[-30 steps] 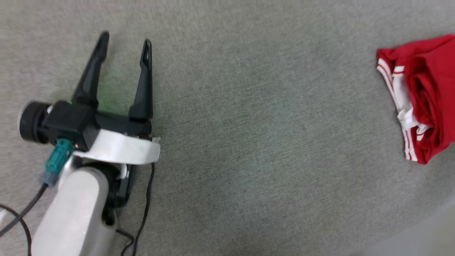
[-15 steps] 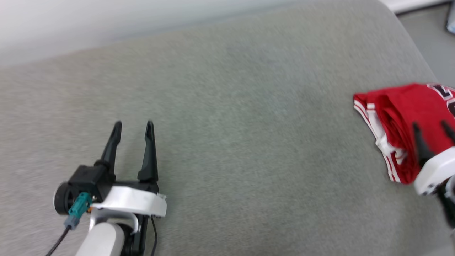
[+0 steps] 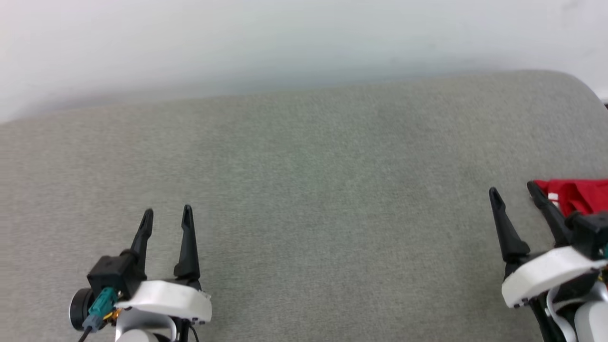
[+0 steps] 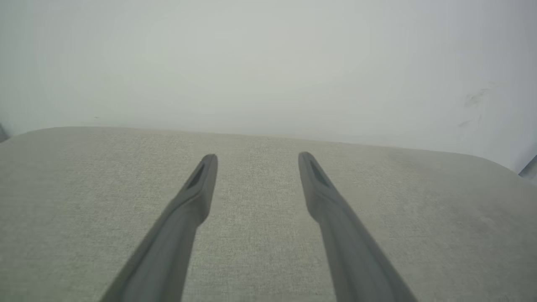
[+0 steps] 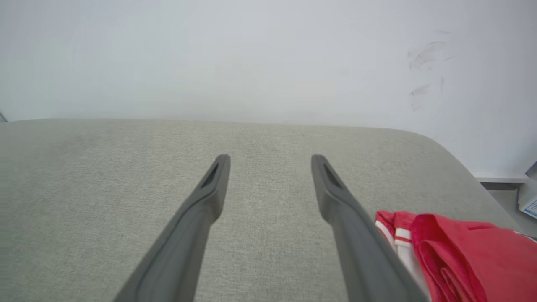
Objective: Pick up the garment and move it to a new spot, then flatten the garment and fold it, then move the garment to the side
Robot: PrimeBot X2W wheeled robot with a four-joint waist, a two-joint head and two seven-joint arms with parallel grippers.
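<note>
Garment lies bunched in folds at the right edge of the cushion, just beside the right claw, which stands open and empty. Left claw, also open, hovers near the front left. Any further shift should pinch all layers together.

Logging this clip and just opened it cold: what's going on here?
A two-armed robot faces a grey padded surface against a pale wall. Its left hand and right hand are both open and hold nothing. The red garment, with white striped trim, lies bunched in a folded heap at the surface's right side, close beside the right hand but not between its fingers.
</note>
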